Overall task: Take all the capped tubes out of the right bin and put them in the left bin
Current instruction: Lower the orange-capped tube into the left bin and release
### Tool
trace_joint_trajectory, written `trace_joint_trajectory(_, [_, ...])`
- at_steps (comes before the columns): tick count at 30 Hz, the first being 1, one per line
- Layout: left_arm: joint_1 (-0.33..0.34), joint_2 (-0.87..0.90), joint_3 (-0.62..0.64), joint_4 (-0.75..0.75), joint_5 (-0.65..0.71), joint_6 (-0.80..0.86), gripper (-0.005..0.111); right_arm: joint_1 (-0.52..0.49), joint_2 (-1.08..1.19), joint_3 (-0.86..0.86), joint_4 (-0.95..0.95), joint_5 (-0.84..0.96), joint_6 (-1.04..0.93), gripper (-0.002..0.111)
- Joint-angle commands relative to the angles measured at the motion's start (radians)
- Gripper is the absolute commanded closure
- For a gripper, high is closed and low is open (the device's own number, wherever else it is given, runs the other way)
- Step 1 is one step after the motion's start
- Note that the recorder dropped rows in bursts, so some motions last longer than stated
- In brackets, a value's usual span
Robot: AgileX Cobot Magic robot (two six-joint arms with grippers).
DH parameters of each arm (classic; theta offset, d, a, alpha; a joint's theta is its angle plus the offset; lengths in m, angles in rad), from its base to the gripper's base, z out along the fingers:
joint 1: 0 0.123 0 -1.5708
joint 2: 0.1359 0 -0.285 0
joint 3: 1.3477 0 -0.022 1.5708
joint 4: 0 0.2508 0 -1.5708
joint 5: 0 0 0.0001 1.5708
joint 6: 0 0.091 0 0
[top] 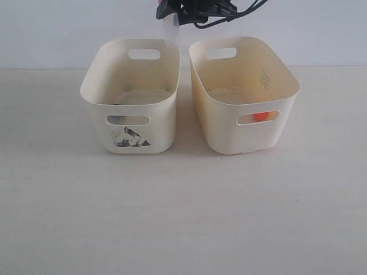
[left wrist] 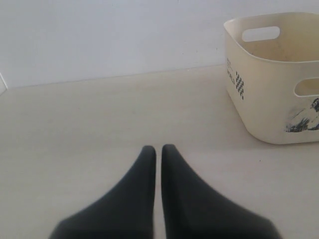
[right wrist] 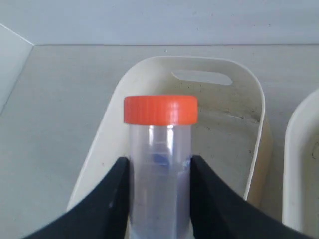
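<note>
Right gripper is standing partly open, clamping a capped tube by its clear body and holding it above the left bin, close to that bin's back rim on the side nearest the right bin. Releasing from here is, I judge, risking a strike on the rim that sends the tube bouncing into the gap between the bins. Its long axis is running across the fingers, the orange cap pointing up, the clear body hanging below them.
</note>
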Motion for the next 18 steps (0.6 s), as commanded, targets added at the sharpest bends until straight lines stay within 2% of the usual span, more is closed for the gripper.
trace_joint_trajectory(1, [0.001,-0.002,-0.004,-0.011,-0.009,-0.012,0.102,-0.004,-0.003,-0.003,-0.003,0.008,-0.012,0.108])
trace_joint_trajectory(9, [0.001,-0.002,-0.004,-0.011,-0.009,-0.012,0.102,0.004,-0.003,-0.003,-0.033,0.097,-0.031,0.108])
trace_joint_trajectory(18, [0.001,-0.002,-0.004,-0.011,-0.009,-0.012,0.102,0.097,-0.003,-0.003,-0.044,0.033,-0.034,0.108])
